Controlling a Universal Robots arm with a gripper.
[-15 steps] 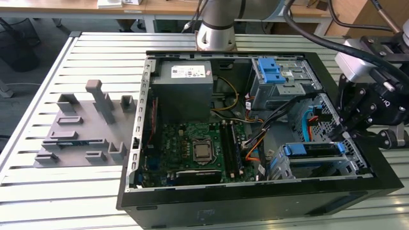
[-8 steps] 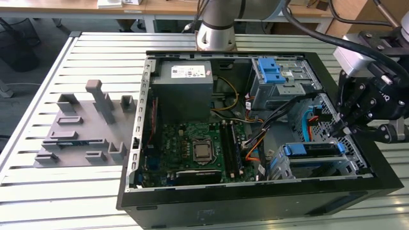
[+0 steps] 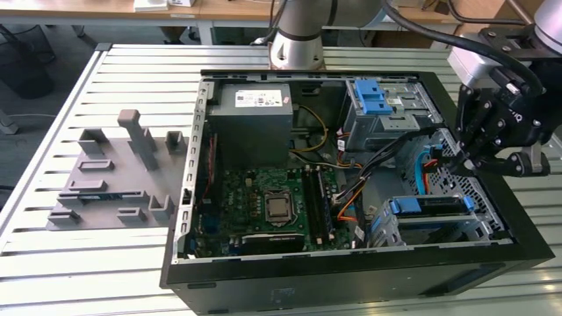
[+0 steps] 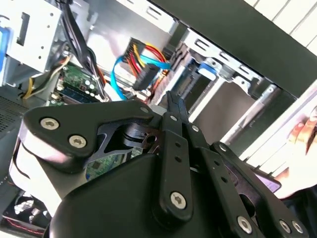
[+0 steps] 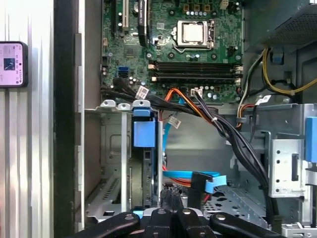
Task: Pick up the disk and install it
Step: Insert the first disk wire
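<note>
The disk (image 3: 430,205) sits in the lower drive cage at the front corner of the open computer case, on the exterior view's right, with blue rails along its sides. In the first wrist view it stands edge-on under a blue tab, disk (image 5: 147,173). My gripper (image 3: 455,163) hangs just above and behind that cage, over the cable bundle. Its fingers are shut with nothing between them, seen in both wrist views: gripper (image 4: 172,99), gripper (image 5: 171,199). It is not touching the disk.
A blue data cable (image 5: 190,176) and a red-yellow power plug (image 4: 143,74) lie right under the fingertips. The blue-latched upper bay (image 3: 378,99), power supply (image 3: 255,118) and motherboard (image 3: 272,204) fill the case. A grey fixture plate (image 3: 114,178) lies on the slatted table. A hand (image 4: 301,131) shows outside the case.
</note>
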